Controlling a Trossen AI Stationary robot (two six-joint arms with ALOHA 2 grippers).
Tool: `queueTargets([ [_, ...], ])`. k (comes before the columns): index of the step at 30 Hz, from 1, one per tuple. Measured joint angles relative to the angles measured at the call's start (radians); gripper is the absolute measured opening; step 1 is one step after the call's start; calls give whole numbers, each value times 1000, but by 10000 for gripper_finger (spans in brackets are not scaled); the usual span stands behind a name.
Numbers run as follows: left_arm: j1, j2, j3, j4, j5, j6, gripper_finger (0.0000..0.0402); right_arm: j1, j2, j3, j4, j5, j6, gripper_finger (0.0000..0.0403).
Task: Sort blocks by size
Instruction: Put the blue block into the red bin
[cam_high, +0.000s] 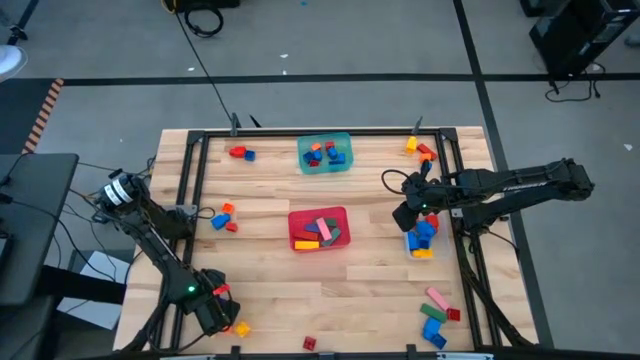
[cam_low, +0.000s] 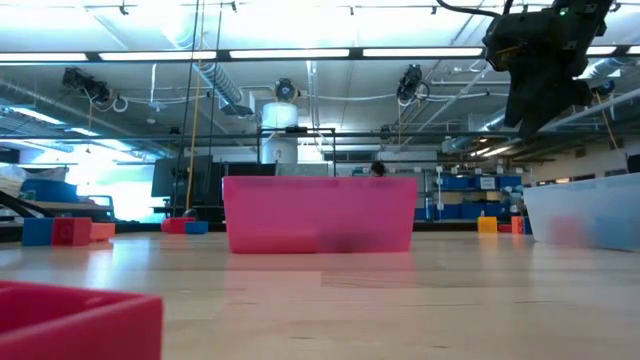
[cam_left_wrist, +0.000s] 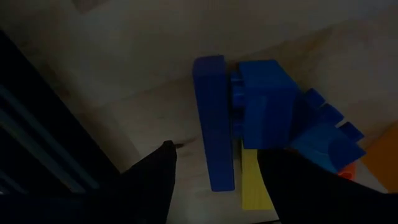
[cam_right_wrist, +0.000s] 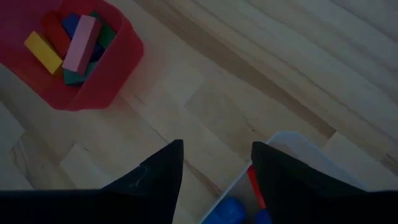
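My left gripper (cam_high: 214, 314) points down at the table's near left corner, open. In the left wrist view its fingers (cam_left_wrist: 214, 149) stand on either side of a long blue block (cam_left_wrist: 214, 118) lying on the wood, with a gap showing on one side. Two more blue blocks (cam_left_wrist: 267, 102), a yellow one (cam_left_wrist: 252, 186) and an orange one (cam_left_wrist: 382, 155) lie right beside it. My right gripper (cam_right_wrist: 217, 144) hangs open and empty above the far rim of the clear tub (cam_right_wrist: 292, 146), which holds blue and red blocks (cam_high: 421, 236).
A red tub (cam_high: 318, 228) with long blocks stands mid-table, and a teal tub (cam_high: 325, 152) with small blocks at the far edge. Loose blocks lie far left (cam_high: 240, 153), far right (cam_high: 420, 148), left (cam_high: 224, 218), near right (cam_high: 436, 318) and near middle (cam_high: 309, 343).
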Motion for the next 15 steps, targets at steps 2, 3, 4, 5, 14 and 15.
queueTargets([
  [2, 0, 0, 0, -1, 0, 0, 232, 0, 0, 0, 0, 0, 0, 204],
  [3, 0, 0, 0, -2, 0, 0, 232, 0, 0, 0, 1, 0, 0, 204],
  [4, 0, 0, 0, -5, 0, 0, 232, 0, 0, 0, 2, 0, 0, 204],
  [5, 0, 0, -1, -6, 1, -1, 232, 0, 0, 0, 6, 0, 0, 204],
  [14, 1, -3, -27, 14, 7, -9, 232, 0, 0, 0, 13, 0, 0, 202],
  [15, 1, -3, -27, 14, 3, -9, 232, 0, 0, 0, 14, 0, -1, 201],
])
